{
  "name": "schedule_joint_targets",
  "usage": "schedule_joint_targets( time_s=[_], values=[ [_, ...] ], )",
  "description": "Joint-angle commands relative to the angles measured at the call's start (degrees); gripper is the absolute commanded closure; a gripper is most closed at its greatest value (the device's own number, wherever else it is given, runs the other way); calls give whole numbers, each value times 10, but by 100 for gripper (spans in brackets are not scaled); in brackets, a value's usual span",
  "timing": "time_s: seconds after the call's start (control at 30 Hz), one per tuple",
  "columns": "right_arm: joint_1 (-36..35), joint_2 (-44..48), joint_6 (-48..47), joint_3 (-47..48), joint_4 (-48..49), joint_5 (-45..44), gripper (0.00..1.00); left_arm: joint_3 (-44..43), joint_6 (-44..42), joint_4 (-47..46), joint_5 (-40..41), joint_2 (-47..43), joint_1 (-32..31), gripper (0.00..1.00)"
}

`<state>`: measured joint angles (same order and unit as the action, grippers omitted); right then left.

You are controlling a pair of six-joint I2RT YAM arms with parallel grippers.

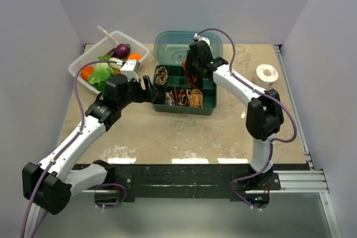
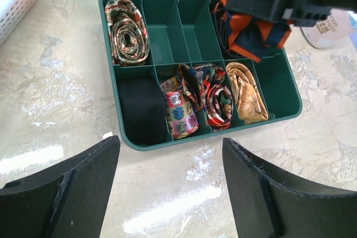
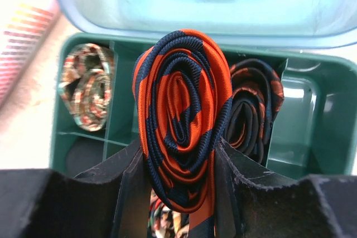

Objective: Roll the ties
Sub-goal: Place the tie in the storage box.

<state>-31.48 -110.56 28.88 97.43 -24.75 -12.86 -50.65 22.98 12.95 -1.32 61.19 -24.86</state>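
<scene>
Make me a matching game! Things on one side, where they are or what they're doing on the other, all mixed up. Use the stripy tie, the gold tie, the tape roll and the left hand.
1. stripy orange and navy tie
2. gold tie
3. white tape roll
4. left hand

A. open, holding nothing
B. in the near row of the green box
C. on the table, right of the box
D. rolled up, pinched in the right hand

Pairs: 1-D, 2-B, 3-C, 4-A
</scene>
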Motion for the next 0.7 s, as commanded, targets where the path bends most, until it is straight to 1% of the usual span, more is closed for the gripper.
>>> schedule_joint_targets(
  time_s=[0.0,0.17,0.37,0.5,0.67],
  values=[
    [0,-15,26,23,21,-29,100,5,-3,-25,-3,-2,2,21],
    [-10,-44,39,50,19,-32,100,14,-4,-21,1,-10,2,21],
    [-29,-91,54,92,-6,-54,100,22,-2,-21,1,-26,2,21],
    [-30,-95,79,76,-13,-86,100,26,-2,-18,-1,-33,2,21],
    [-29,-71,107,33,15,-112,100,28,-3,-19,-5,-38,2,22]
  ],
)
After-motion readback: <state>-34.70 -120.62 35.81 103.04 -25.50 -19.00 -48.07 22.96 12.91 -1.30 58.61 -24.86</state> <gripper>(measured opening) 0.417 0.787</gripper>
